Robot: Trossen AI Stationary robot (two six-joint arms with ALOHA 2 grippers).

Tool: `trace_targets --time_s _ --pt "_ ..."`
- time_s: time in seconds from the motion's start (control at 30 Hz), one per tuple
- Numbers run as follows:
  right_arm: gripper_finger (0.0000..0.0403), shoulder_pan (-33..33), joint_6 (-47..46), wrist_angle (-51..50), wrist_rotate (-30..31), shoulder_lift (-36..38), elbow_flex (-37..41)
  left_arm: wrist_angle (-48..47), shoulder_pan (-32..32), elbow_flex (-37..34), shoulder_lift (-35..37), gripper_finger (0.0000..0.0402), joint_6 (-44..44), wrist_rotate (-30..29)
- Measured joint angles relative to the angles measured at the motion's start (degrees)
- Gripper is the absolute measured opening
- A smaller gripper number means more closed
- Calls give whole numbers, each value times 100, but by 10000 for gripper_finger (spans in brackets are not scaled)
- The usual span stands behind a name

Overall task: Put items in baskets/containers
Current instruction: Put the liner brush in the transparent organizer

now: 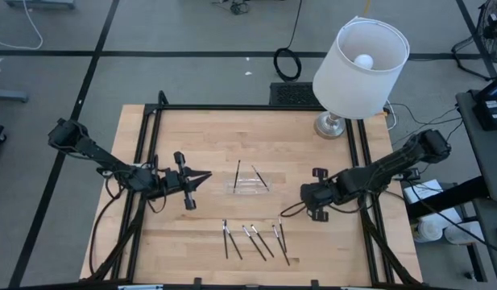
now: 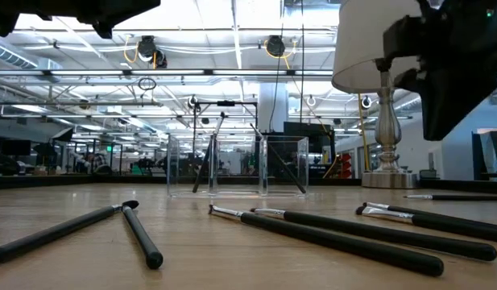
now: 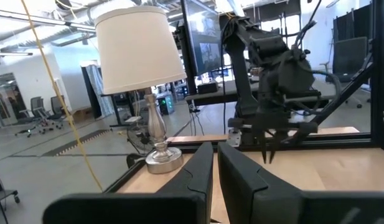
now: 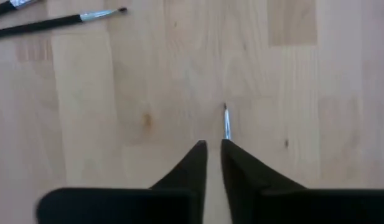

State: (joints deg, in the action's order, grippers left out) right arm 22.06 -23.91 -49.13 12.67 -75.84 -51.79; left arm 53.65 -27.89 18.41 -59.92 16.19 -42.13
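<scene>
On the surface I log: clear tray at centre holding two leaning sticks, more sticks loose along the near edge, left tool beside the tray clenched and empty, right tool clenched over bare wood, a silvery tip showing.

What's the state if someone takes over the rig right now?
Left hand: shut, empty, left of the tray, pointing at it.
Right hand: right of the tray, raised; a silvery tip shows just ahead of it, hold unclear.
Done: two sticks lean in the tray.
Left: about six loose sticks lie in front of the tray; none of these is in yet.
</scene>
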Motion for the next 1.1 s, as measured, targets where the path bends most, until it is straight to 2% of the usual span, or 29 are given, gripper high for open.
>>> trace_targets --time_s 0.23,0.4,0.5,0.67,1.1 --pt "139 -400 10 -634 -519 -378 -77 -65 3 0 -1 35 -23 0" --pt "184 -597 392 -516 -549 -436 -77 -152 3 -2 -2 35 -23 0" --pt "191 -662 540 -501 -574 -436 -75 -157 5 -2 -2 35 -23 0" --pt "188 -814 707 -444 -997 -438 180 -157 6 -2 0 35 -21 0" --pt "176 -953 858 310 -1001 -434 1066 -160 8 -2 -1 35 17 0"
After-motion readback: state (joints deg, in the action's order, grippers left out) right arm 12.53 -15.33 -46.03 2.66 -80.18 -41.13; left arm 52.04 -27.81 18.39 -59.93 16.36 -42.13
